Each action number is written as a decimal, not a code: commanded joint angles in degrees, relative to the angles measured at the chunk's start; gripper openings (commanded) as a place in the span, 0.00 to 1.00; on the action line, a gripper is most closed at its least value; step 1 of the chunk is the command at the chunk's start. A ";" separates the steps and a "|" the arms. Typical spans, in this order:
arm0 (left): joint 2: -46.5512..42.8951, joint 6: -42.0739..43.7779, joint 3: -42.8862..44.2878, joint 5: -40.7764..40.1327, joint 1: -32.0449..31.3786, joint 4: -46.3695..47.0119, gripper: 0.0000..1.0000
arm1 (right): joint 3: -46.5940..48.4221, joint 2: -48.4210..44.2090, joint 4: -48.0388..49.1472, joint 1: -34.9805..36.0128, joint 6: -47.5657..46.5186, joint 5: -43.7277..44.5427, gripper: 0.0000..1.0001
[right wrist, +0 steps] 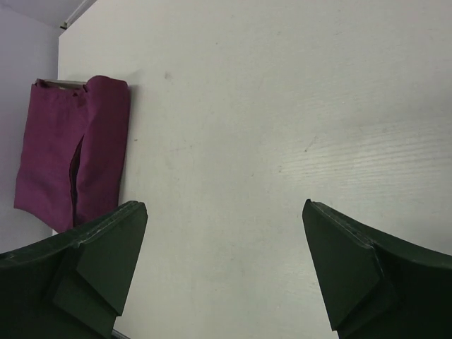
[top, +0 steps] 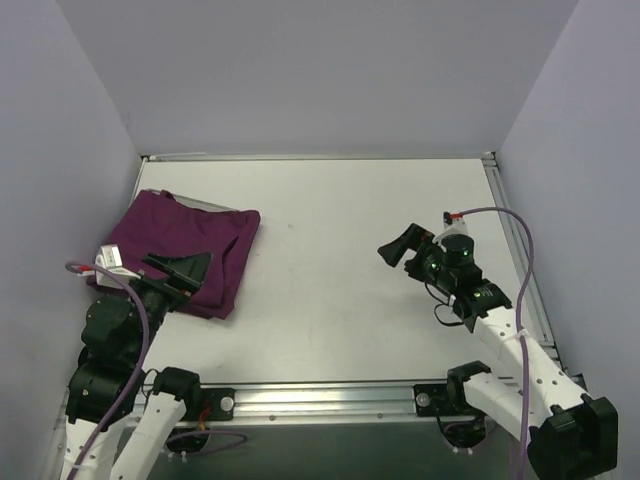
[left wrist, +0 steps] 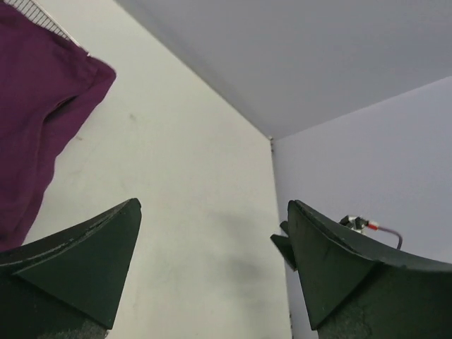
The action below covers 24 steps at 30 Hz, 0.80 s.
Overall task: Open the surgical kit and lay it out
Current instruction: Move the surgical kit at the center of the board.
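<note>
The wrap (top: pixel 185 250), dark purple, lies bunched and folded along the left edge of the worktop (top: pixel 330 260), nearer the far left corner than the near one. At its far edge a thin strip of silver mesh shows, most likely the rim of the tray (top: pixel 205 204), with the cloth covering the rest of it. What lies under the cloth cannot be told.

The left gripper (top: pixel 195 268) hangs at the near right corner of the wrap. Its fingers are spread wide with nothing between them. In the left wrist view only bare worktop shows in the gap, and the cloth lies off to the left of the fingers. Whether the left finger touches the cloth is unclear from above.

The middle of the worktop is plain white.

The right gripper (top: pixel 397 243) sits over the right half of the worktop, well apart from the wrap and pointing toward it. Its jaws are also fully released and hold nothing. Between them the right wrist view shows bare worktop, with the wrap far off at the left edge.
</note>
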 commanded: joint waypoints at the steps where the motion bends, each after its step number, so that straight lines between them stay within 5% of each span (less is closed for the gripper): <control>1: 0.73 5.59 3.14 1.91 0.24 -11.29 0.94 | 0.86 4.93 10.18 1.06 -1.71 -3.98 1.00; 6: 1.34 9.90 2.34 7.55 0.24 -5.29 0.94 | 7.18 21.45 20.05 8.08 0.49 -2.77 1.00; 11: 7.57 12.02 13.83 -8.95 0.33 -22.32 0.94 | 23.05 40.49 25.51 21.95 1.72 2.42 1.00; 15: 8.82 13.50 20.08 -16.26 0.41 -31.56 0.94 | 36.70 53.62 26.13 27.86 3.39 5.15 1.00; 24: 7.94 17.55 19.93 -15.13 0.41 -33.25 0.94 | 60.53 73.85 17.88 35.24 5.59 11.91 0.99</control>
